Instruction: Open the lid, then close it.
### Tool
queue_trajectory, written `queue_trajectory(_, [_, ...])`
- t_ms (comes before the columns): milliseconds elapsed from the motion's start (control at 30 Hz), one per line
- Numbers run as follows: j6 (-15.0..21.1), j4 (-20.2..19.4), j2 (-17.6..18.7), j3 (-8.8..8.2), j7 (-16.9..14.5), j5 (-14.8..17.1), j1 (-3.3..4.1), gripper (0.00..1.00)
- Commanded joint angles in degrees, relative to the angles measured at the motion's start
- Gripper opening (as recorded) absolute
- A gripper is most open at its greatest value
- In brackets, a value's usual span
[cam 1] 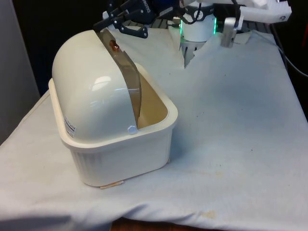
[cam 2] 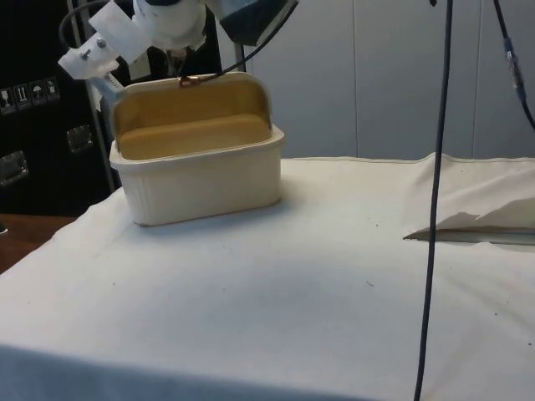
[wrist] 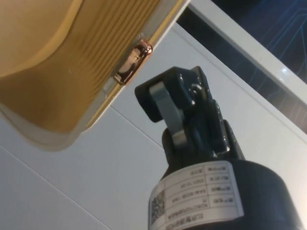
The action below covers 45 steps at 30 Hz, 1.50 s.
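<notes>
White cloth covers the tabletop (cam 1: 231, 144), and a cream bread box (cam 1: 125, 154) stands on it toward the front view's left, its opening turned to the side camera. Its rolling lid (cam 1: 89, 91) is pushed well back, so the tan inside (cam 2: 192, 134) lies open; a thin translucent brown panel forms the lid's leading edge, and on that edge, at the top of the arc, sits a small copper knob (cam 1: 114, 46).

The gripper (cam 1: 122, 21) hovers just above and behind that knob, near it but apart from it. From the wrist the knob (wrist: 133, 62) shows off the tip of the gripper (wrist: 165, 103), with a gap between them, and nothing is held. Whether the fingers are spread or pressed together I cannot tell from where I stand.

To my eye the opening half looks done and the closing remains. What matters now is that the knob lies just below and forward of the gripper, while the lid's edge runs along the box's long side. The gripper would need to catch the knob and draw it forward and down along the curve toward the box's front rim (cam 2: 201, 163), not straight down.
</notes>
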Motion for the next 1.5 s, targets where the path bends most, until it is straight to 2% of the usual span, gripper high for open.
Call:
queue_trajectory(0, [1.26, 0.00, -0.23, 0.00, -0.34, 0.23, -0.52, 0.00])
queue_trajectory(33, [0.00, 0.00, 0.00, 0.00, 0.00, 0.00, 0.00, 0.00])
queue_trajectory(67, [1.60, 0.00, -0.29, -0.23, -0.40, 0.34, -0.52, 0.00])
queue_trajectory(267, [4.18, -0.17, -1.43, -1.89, -1.09, 1.32, -0.80, 0.00])
queue_trajectory(300, [3.04, 0.11, -0.97, -1.95, -0.29, 0.74, -0.23, 0.00])
queue_trajectory(333, [4.41, -0.11, -1.55, -2.18, -1.20, 1.49, -0.80, 0.00])
queue_trajectory(433, [5.39, -0.34, -2.01, -2.92, -1.38, 2.06, -0.92, 0.00])
queue_trajectory(500, [6.59, -0.69, -2.35, -3.72, -1.32, 2.69, -0.92, 0.00])
queue_trajectory(533, [5.50, -0.11, -1.89, -3.90, -0.69, 2.01, -0.40, 0.00])
queue_trajectory(567, [5.84, -0.23, -1.95, -4.18, -0.74, 2.35, -0.40, 0.00])
queue_trajectory(600, [7.33, -0.92, -2.52, -4.18, -1.49, 3.32, -0.92, 0.00])
queue_trajectory(767, [9.34, -1.83, -2.98, -5.16, -1.95, 4.76, -0.97, 0.00])
queue_trajectory(867, [10.14, -1.66, -2.92, -5.56, -2.46, 5.56, -0.92, 0.00])
queue_trajectory(900, [9.34, -1.38, -2.64, -5.79, -1.55, 4.81, -0.52, 0.00])
queue_trajectory(933, [10.26, -1.49, -2.86, -5.61, -2.52, 5.67, -0.86, 0.00])
queue_trajectory(967, [10.37, -1.32, -2.81, -5.73, -2.58, 5.73, -0.86, 0.00])
queue_trajectory(1067, [10.03, -1.26, -2.64, -5.79, -1.95, 5.27, -0.57, 0.00])
queue_trajectory(1133, [9.74, -1.49, -3.50, -5.73, -2.58, 5.50, -0.52, 0.00])
queue_trajectory(1167, [9.68, -1.15, -2.64, -5.84, -1.66, 4.93, -0.46, 0.00])
queue_trajectory(1233, [9.45, -1.78, -4.70, -5.67, -3.27, 5.67, -0.34, 0.00])
queue_trajectory(1433, [9.00, -2.69, -7.16, -5.39, -4.41, 5.73, -0.17, 0.00])
queue_trajectory(1467, [8.94, -2.29, -6.65, -5.50, -3.55, 5.04, -0.11, 0.00])
